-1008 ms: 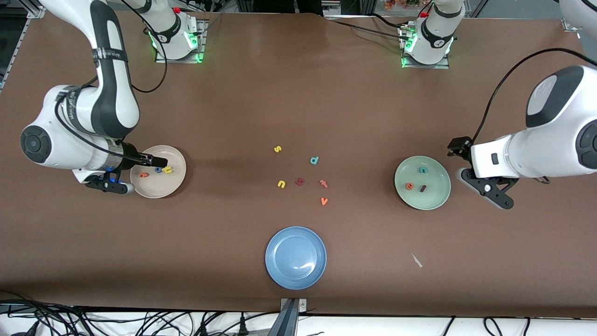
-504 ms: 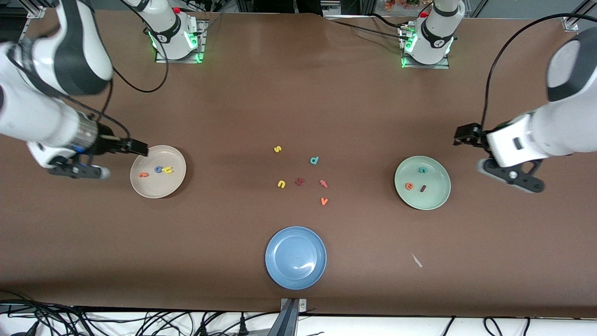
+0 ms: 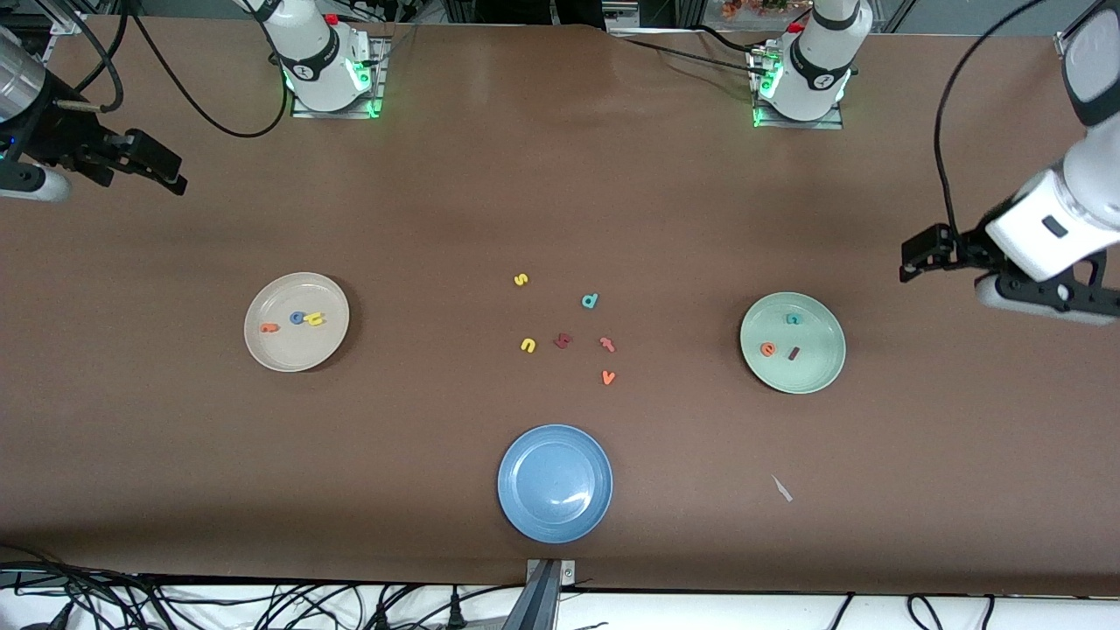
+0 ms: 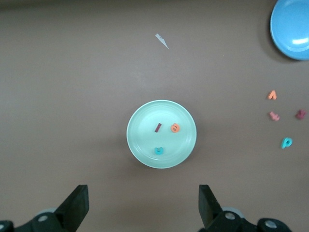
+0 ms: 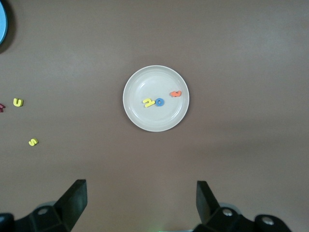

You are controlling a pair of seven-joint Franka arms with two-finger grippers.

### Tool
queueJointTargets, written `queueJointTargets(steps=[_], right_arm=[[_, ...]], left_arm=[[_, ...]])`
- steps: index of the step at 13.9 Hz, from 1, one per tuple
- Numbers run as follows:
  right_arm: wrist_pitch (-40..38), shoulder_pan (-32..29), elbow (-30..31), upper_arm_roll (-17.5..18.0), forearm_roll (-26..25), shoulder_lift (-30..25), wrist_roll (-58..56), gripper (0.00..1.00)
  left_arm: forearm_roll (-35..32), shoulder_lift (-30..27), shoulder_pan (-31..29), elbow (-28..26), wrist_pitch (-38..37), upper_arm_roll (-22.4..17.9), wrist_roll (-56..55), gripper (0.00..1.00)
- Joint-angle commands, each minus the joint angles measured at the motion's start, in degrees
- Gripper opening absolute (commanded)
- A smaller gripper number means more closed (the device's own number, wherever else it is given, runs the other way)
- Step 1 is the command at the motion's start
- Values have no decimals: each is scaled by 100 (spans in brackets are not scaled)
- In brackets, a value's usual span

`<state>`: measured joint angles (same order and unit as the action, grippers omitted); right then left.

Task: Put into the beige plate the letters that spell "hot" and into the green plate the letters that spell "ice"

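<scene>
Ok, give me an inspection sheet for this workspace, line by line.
Surface: brown table, flat, one small pale scrap.
Job's things: beige plate holds h, o, t; green plate holds i, c, e.
Clutter: blue plate, bare; six loose letters mid-table.
Hands: left hand open, raised at its end of the table; right hand open, raised at its end.
Cables: black leads on both arms; bundle under the near edge.
Surroundings: two more white robot arms at the far edge.
</scene>
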<state>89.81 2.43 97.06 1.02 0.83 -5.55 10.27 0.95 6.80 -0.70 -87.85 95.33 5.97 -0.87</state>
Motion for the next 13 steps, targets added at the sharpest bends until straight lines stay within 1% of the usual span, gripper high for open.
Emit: queueJointTargets(steps=[1,2,4,6,9,12,13], right_arm=[[-17,-111,103,118,-75,-60,-34,100],[36,-102,103,118,-83,-95,-34,100],[115,-76,103,118,-92,-69,-34,100],[133,-41,85,109,-92,97,-8,100],[80,3,41,100,-83,256,36,100],[45,-5,41,109,-75,274,54,100],[54,3,32,109,-75,274,54,100]], left_arm=[[90,-669,149,-801,187,-158,-501,100],[90,-776,140,-969,196,-158,-502,100],[90,-794,149,-980,196,-158,-528,100],[90,-794,149,-989,187,-149,-773,100],[81,-689,140,-805,56,-105,-783,100],[72,-522,105,-655,55,-114,-739,100],[55,-487,79,-489,47,-131,-739,100]])
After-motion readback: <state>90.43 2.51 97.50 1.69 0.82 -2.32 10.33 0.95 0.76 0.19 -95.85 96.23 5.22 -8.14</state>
